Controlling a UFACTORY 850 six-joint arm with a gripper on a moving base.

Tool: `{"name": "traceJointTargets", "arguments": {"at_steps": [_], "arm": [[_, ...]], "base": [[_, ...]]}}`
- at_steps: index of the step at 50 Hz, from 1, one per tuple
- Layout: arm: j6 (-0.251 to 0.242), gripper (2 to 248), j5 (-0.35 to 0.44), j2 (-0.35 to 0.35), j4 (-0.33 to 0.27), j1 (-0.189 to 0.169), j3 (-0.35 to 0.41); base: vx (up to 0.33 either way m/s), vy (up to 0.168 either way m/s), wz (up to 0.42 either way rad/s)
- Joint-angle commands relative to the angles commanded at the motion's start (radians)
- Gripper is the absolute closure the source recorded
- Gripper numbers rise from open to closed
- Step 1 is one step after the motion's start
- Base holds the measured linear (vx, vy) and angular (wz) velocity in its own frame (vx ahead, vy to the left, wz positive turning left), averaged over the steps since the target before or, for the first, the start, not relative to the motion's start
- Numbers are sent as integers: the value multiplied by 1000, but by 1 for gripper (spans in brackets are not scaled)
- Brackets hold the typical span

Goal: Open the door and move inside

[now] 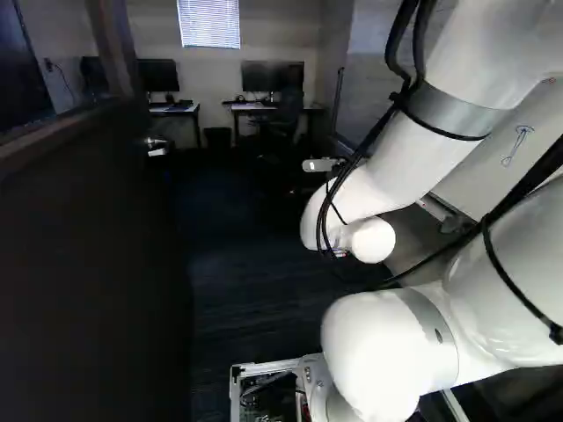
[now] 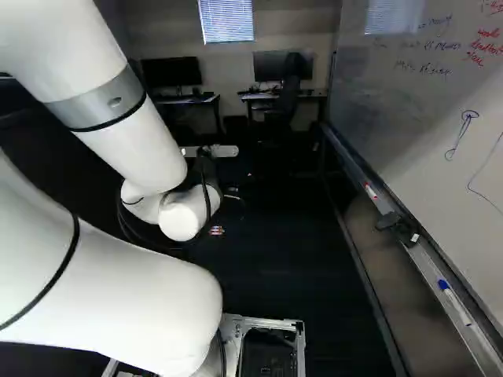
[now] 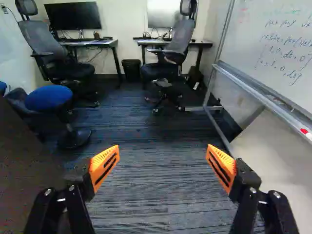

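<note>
Well, the hand (image 3: 163, 147) is spreading its fingers (image 3: 99, 162) wide and gripping nothing, while one door (image 1: 79, 264), apparently the dark panel, is standing open to its left. Steering too far left, the base (image 2: 301, 345) could be scraping that door, or the door could be swinging back against the arm (image 2: 118, 283). Drifting rightward, the hand could be catching the whiteboard (image 2: 440, 102) ledge (image 3: 273, 105), and loose cables (image 1: 421, 40) could be snagging.

Counting up: one whiteboard is running along the hand's right, with two pens (image 2: 456, 302) and one eraser (image 2: 389, 221) lying on its ledge. Well ahead of the hand, two benches (image 3: 92, 43), two screens (image 3: 73, 16), two chairs (image 3: 183, 39) and one bin (image 3: 131, 69) are waiting; one blue stool (image 3: 48, 97) is standing ahead-left.
</note>
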Motion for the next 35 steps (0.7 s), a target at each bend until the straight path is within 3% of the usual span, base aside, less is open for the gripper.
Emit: {"name": "traceJointTargets", "arguments": {"at_steps": [35], "arm": [[0, 3, 0, 0, 0, 0, 0]], "base": [[182, 3, -4]]}}
